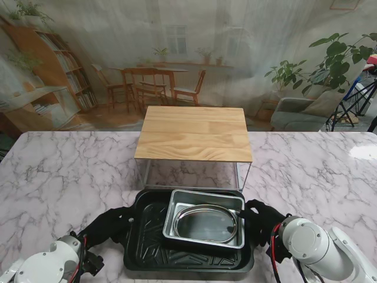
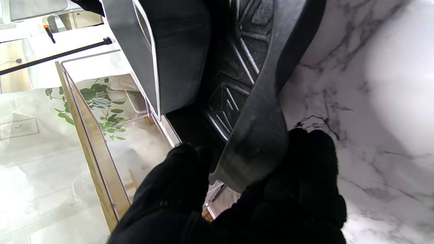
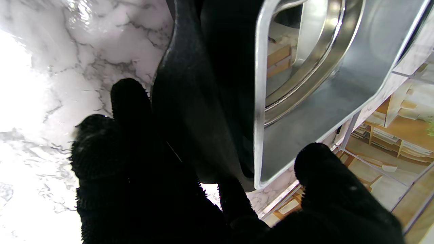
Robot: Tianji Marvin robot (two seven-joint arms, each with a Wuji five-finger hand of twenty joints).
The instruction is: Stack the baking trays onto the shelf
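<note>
Black tray, silver tray inside, pan

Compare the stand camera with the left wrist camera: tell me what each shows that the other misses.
Only the stand view shows the shelf's whole wooden top, the round pan inside the silver tray, and the right hand at the black tray's right edge.

Only the left wrist view shows the left hand's thumb over the black tray's rim with the fingers beneath it.

Both show the black tray, the silver tray sitting in it, the left hand, the shelf and the marble table.
</note>
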